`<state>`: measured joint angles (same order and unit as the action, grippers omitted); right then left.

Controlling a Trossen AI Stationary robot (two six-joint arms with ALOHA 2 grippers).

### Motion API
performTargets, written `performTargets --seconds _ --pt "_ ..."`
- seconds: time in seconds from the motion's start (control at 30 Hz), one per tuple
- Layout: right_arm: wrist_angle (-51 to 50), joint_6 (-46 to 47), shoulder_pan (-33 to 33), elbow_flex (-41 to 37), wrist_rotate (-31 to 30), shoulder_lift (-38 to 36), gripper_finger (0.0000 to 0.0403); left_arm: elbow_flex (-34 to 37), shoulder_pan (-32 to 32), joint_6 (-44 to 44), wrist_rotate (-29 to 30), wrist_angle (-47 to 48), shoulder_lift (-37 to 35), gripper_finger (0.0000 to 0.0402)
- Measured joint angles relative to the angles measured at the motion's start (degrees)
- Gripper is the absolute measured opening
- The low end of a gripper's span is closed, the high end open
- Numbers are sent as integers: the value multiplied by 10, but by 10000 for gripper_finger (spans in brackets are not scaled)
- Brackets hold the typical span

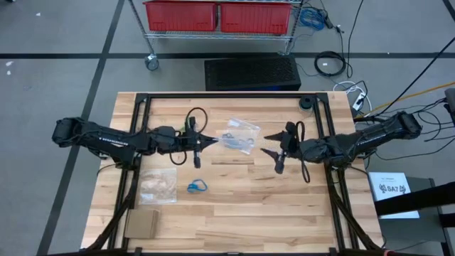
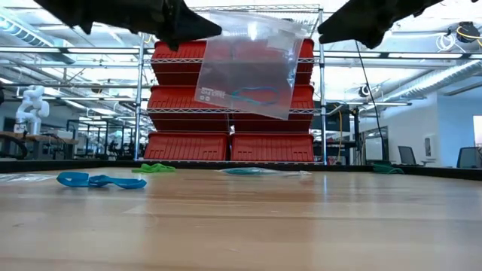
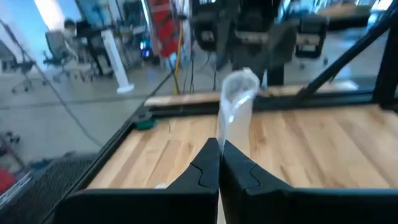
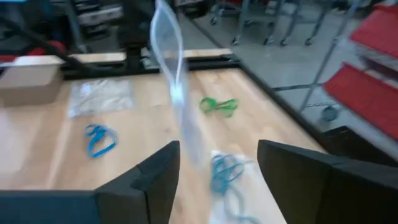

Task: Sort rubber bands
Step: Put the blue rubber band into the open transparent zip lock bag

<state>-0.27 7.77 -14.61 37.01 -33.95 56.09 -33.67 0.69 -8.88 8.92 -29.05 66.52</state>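
**Bag hung from the left pincer, bands scattered on the bench**

High view: the left pincer (image 1: 211, 141) is seen at mid-bench, clenched on the edge of a clear bag (image 1: 238, 142) that hangs between the two arms. The right pincer (image 1: 268, 144) is placed just beyond the bag, apart from it. A cluster of blue rubber bands (image 1: 197, 187) is laid on the bench (image 1: 284, 206) nearer the front edge, beside a second clear bag (image 1: 158, 185) and a brown cardboard piece (image 1: 142, 224).

Low view: the hanging bag (image 2: 245, 71) is shown lifted well clear of the wood, with a few blue-teal loops resting in its lower part. The blue bands (image 2: 98, 181) are seen flat on the surface; green bands (image 2: 153, 168) and a teal cluster (image 2: 252, 172) are seen farther back.

Left wrist view: the two fingers are pressed together on the bag's thin film (image 3: 233, 109).

Right wrist view: the jaws are seen standing wide with nothing between them, the bag's edge (image 4: 174, 81) passing ahead of them. Green bands (image 4: 219, 106) and blue bands (image 4: 98, 139) are visible beyond.

The bands are judged very light, soft and springy; they would likely be best pinched across a tangle of loops, pressed close to the wood. The limp, slippery bag may be expected to sway and could get in the way of a reach across mid-bench.
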Motion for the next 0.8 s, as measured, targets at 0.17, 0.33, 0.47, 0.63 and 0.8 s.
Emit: performTargets --seconds 0.17,0.33,0.47,0.63,0.8 --pt "-6 48 -38 0 12 46 204 59 1 -2 -22 -127 0 0" --pt "68 92 -58 0 16 149 199 115 0 -9 -21 -216 0 0" --pt "205 95 -69 0 58 237 201 143 0 -5 5 -220 0 0" --pt "279 97 -77 37 86 352 201 151 0 -4 24 -216 0 0" --pt "240 95 -76 161 86 486 199 151 0 -4 65 -216 0 0"
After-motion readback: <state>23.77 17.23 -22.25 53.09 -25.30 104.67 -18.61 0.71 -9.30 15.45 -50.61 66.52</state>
